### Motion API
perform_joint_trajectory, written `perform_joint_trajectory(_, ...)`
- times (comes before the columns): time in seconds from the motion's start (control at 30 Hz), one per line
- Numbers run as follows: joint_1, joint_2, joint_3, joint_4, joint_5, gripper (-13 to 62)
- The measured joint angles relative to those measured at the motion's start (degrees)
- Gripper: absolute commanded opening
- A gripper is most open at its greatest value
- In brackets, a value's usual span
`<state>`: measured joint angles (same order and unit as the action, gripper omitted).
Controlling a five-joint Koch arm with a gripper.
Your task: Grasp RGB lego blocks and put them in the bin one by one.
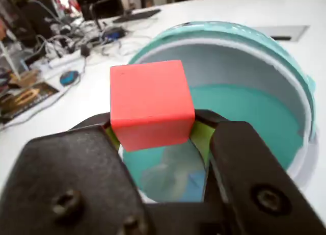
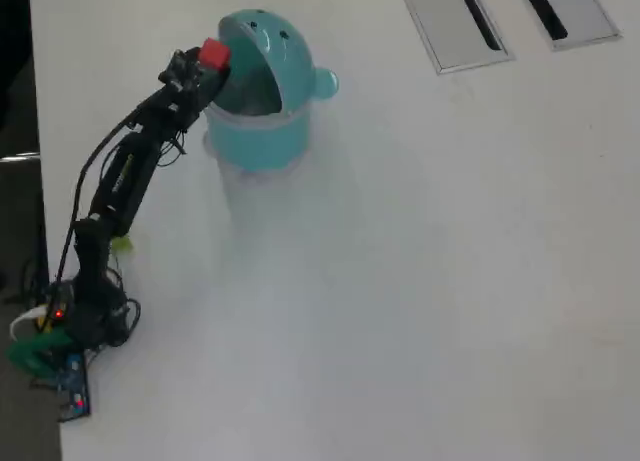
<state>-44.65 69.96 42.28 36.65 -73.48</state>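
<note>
My gripper point(image 1: 153, 125) is shut on the red lego block point(image 1: 150, 102), its black jaws pressing on the block's two sides. It holds the block at the mouth of the teal bin point(image 1: 239, 100), well above the bin's floor. In the overhead view the gripper point(image 2: 208, 61) and red block point(image 2: 213, 53) are at the left rim of the bin point(image 2: 270, 131), in front of its domed hood's opening. A blurred bluish patch point(image 1: 196, 186) shows low inside the bin. A small yellow-green block point(image 2: 122, 243) lies on the table beside the arm.
Two grey recessed panels point(image 2: 455, 26) point(image 2: 560, 6) sit at the table's far right top. Cables and clutter point(image 1: 76, 41) lie beyond the bin in the wrist view. The table's left edge point(image 2: 35, 131) runs close to the arm's base point(image 2: 85, 321).
</note>
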Motion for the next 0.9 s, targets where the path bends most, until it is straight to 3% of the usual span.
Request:
perform_joint_trajectory(0.23,1.8,-11.2,-10.9,0.1,1.8,13.3)
perform_joint_trajectory(0.3,2.0,-13.0,-12.0,0.1,1.7,21.0)
perform_joint_trajectory(0.47,2.9,-17.1,-19.3,2.2,-1.5,31.0)
perform_joint_trajectory(0.67,3.9,-17.4,-26.1,7.7,-3.4,31.7)
perform_joint_trajectory(0.9,-0.8,-19.4,-48.4,28.7,-3.4,32.9)
